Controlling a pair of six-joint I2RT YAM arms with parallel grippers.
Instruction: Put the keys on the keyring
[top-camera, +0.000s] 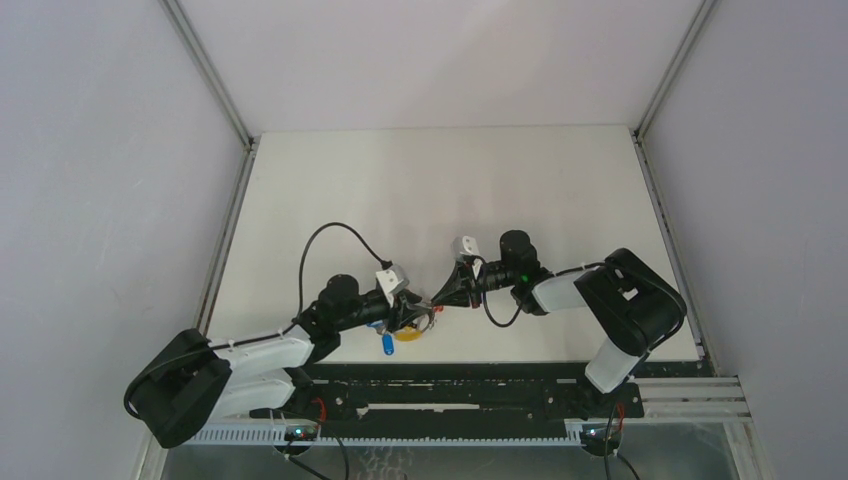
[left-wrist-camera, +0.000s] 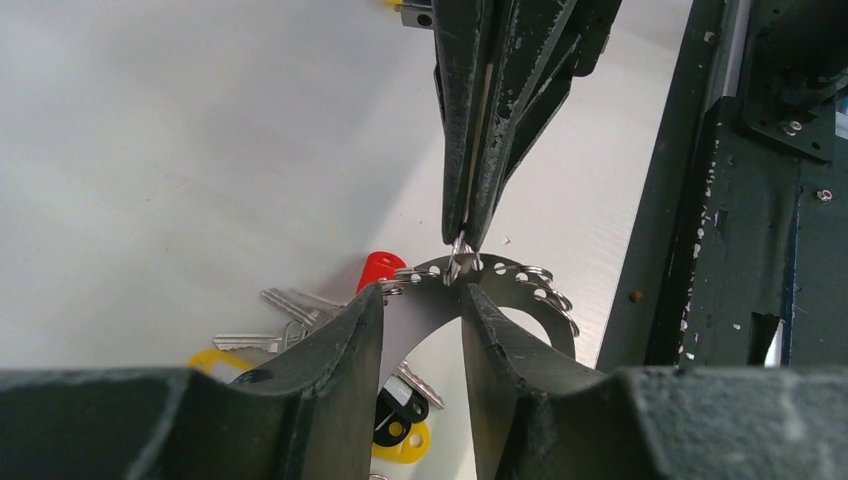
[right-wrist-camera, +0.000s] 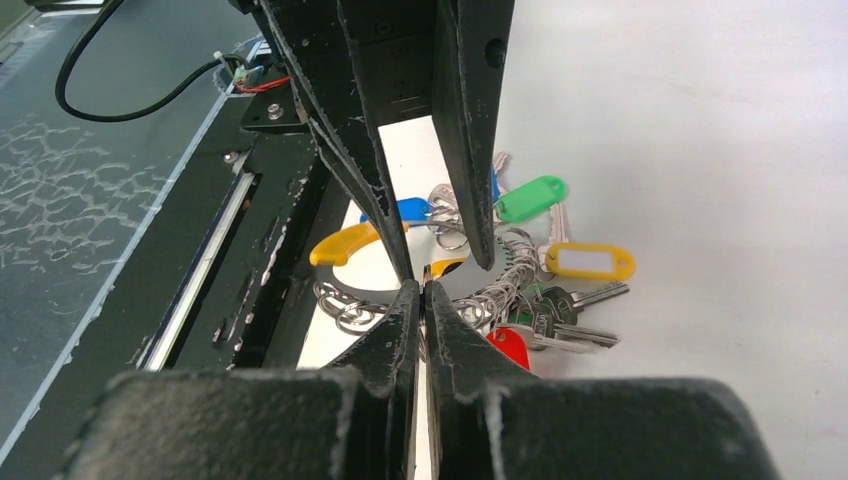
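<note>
Many tagged keys (right-wrist-camera: 590, 262), bunched around keyring (left-wrist-camera: 505, 272)

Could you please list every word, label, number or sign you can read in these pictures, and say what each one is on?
No text can be read anywhere.
The yellow plastic key tag has a white label window, which looks blank.
The green plastic key tag and the blue plastic key tag show no lettering.

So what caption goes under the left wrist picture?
Left tool straddles the grey keyring while the shut right tool pinches a small silver loop at its rim.
</note>
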